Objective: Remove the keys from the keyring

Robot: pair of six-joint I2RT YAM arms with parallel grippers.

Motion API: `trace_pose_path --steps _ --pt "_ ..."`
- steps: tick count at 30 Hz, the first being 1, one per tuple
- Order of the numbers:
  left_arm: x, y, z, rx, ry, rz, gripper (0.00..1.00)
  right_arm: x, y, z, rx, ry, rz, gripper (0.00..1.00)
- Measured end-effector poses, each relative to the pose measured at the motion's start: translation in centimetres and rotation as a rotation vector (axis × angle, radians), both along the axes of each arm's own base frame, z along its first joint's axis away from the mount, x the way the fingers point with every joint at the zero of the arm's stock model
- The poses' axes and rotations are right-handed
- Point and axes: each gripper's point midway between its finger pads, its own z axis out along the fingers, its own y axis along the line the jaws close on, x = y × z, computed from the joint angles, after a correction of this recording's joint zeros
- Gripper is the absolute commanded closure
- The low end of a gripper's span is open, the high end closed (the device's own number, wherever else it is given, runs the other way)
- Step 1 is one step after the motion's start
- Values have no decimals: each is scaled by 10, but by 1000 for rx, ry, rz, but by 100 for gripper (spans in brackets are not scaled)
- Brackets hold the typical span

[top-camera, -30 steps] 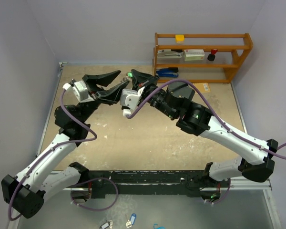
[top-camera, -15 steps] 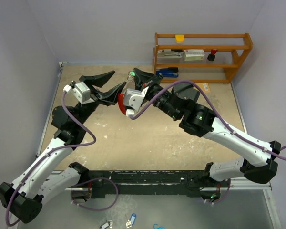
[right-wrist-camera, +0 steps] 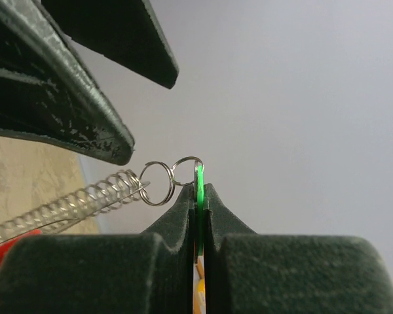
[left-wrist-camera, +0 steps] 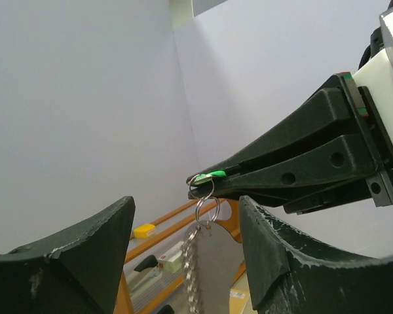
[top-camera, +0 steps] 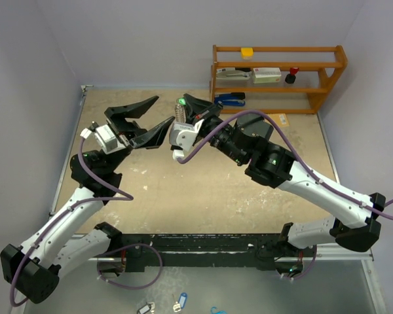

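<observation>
Right gripper point(right-wrist-camera: 198, 191) pressed tight on the green key point(left-wrist-camera: 216, 173), held up in the air. Keyring chain point(right-wrist-camera: 78, 199) dangles off the key's small rings point(right-wrist-camera: 170, 178); left gripper point(top-camera: 164, 111) spread wide, empty, just beside the chain.

The shelf point(top-camera: 278, 78) is standing at the far right of the table point(top-camera: 203, 190). Just left of the shelf's lower corner the right gripper point(top-camera: 183, 101) is hovering, with the keys point(top-camera: 180, 102) sitting pinched between its fingertips on the side facing away from the shelf. The keyring point(top-camera: 178, 114) is hanging straight under the keys. Farther left of the shelf the left gripper point(top-camera: 165, 110) is hovering too — its spread fingers lying to the left of the keyring, touching neither it nor the keys.
</observation>
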Motion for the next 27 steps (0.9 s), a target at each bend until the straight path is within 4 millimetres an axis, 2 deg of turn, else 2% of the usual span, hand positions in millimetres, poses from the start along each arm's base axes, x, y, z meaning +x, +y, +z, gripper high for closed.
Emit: trace_pose_path --steps 6,14,20,24,27 --pt "0 -3 6 -36 -25 -27 38 0 1 -3 -2 5 1 100" --pt "16 -13 -5 -34 11 -45 39 0 1 -3 4 10 2 100" --pt "20 -12 -7 -39 19 -35 44 0 1 -3 3 10 2 100" --pt "21 -8 -1 -66 12 -15 52 0 1 -4 2 11 2 100" --pt "22 -6 1 -80 9 -5 54 0 1 -4 2 11 3 100"
